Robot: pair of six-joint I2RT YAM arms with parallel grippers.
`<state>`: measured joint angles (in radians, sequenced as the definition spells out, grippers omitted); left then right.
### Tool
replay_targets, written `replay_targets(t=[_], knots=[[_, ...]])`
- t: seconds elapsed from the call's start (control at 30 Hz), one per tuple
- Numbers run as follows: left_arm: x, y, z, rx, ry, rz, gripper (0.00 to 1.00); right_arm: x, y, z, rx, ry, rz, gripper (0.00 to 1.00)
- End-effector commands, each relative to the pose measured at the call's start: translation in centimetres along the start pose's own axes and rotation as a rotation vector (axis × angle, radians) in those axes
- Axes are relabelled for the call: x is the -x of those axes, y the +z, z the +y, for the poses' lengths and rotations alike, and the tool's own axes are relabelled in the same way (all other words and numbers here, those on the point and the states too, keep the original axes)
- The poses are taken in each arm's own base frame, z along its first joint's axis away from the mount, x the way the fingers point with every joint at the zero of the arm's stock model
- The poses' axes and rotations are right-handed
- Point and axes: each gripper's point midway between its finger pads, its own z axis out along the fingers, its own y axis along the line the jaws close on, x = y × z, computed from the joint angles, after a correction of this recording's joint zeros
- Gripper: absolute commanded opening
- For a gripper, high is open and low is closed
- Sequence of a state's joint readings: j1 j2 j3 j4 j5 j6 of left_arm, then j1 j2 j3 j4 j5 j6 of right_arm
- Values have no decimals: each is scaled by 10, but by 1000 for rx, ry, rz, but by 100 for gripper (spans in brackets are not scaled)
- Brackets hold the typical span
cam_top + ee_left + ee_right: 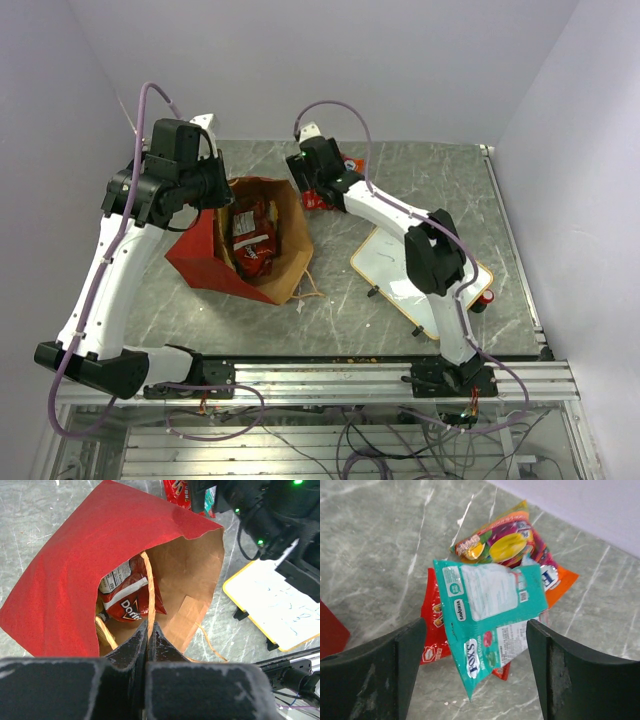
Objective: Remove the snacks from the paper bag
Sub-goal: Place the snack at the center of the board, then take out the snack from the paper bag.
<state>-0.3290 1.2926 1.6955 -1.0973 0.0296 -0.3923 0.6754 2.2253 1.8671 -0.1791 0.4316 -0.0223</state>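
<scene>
The paper bag (200, 262), red outside and brown inside, lies on its side with its mouth towards the right. Red chip bags (250, 235) show inside it, and a Doritos bag (131, 602) is clear in the left wrist view. My left gripper (148, 625) is shut on one of the bag's string handles and holds the mouth open. My right gripper (476, 627) is open above a pile of snacks on the table behind the bag. A teal packet (490, 615) lies on top of a red packet (431, 630), an orange one (560, 582) and a multicoloured one (505, 542).
A white whiteboard with a yellow rim (385, 265) lies on small feet right of the bag, under the right arm. A small red item (486, 298) sits at its right corner. The bag's other string handle (308, 292) trails on the table.
</scene>
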Motion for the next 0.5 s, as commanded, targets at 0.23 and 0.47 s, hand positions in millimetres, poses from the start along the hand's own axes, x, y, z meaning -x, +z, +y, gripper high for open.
replay_targets(t=[0.23,0.47], knots=[[4,-3,2,9,11,-23,7,33,-53,-26,18,87,-53,86],[-1,4,5,25,-18,-10,7,44,-69,-41,-22,96,-60,88]])
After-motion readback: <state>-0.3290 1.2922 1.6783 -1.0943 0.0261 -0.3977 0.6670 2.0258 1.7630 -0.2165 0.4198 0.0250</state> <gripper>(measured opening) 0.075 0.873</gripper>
